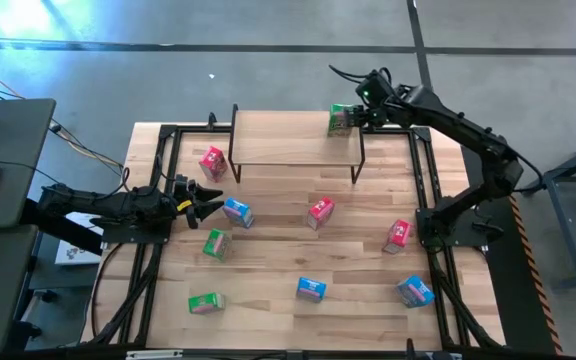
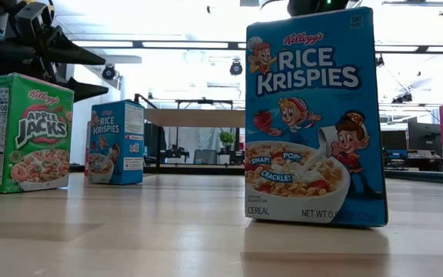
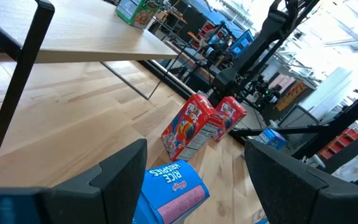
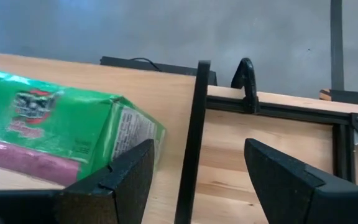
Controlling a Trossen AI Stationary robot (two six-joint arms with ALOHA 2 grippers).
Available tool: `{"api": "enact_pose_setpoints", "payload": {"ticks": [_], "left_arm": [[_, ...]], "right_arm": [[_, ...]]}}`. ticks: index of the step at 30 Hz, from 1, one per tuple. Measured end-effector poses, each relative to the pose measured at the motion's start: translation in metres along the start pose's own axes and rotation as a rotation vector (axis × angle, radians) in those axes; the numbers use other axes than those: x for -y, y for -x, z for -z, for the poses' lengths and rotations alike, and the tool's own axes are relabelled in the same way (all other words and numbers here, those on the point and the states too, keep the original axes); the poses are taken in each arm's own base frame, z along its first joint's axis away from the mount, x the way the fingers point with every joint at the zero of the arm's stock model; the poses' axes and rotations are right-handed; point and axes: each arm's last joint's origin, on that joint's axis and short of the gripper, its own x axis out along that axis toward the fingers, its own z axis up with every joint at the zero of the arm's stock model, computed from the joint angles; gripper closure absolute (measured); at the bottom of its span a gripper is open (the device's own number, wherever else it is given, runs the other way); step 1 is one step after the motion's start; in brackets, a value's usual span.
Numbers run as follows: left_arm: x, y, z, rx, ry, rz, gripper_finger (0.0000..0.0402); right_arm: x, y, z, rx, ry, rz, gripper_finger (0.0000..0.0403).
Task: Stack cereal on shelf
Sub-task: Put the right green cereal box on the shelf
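Note:
The shelf [image 1: 293,145] stands at the table's far middle, and one green cereal box [image 1: 340,120] rests on its right end. My right gripper [image 1: 360,116] hovers open just right of that box. In the right wrist view the green box [image 4: 61,134] lies beyond one finger, outside the gap of my right gripper [image 4: 199,146]. My left gripper [image 1: 210,207] is open and level at the table's left. A blue box [image 1: 237,212] stands upright just ahead of its fingertips, and the same blue box [image 3: 169,186] shows low between the fingers of my left gripper [image 3: 196,149].
Other boxes rest on the table: pink [image 1: 211,163], [image 1: 319,211], [image 1: 398,234]; green [image 1: 216,243], [image 1: 206,301]; blue [image 1: 311,289], [image 1: 415,291]. A black shelf leg [image 4: 191,143] stands right ahead of my right gripper. Bare wood lies under the shelf.

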Motion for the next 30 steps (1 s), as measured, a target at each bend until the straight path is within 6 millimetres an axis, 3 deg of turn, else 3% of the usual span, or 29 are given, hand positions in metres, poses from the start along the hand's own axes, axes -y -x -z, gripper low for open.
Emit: {"api": "enact_pose_setpoints", "payload": {"ticks": [10,16,30], "left_arm": [[0.000,0.000,0.000,0.000,0.000,0.000,0.0139],[0.000,0.000,0.000,0.000,0.000,0.000,0.0139],[0.000,0.000,0.000,0.000,0.000,0.000,0.0139]], "right_arm": [[0.006,0.044,-0.015,0.019,0.008,0.035,0.0160],[-0.001,0.064,-0.005,-0.040,0.038,-0.017,0.0160],[-0.032,0.043,0.042,-0.113,0.008,-0.026,0.0160]]}}
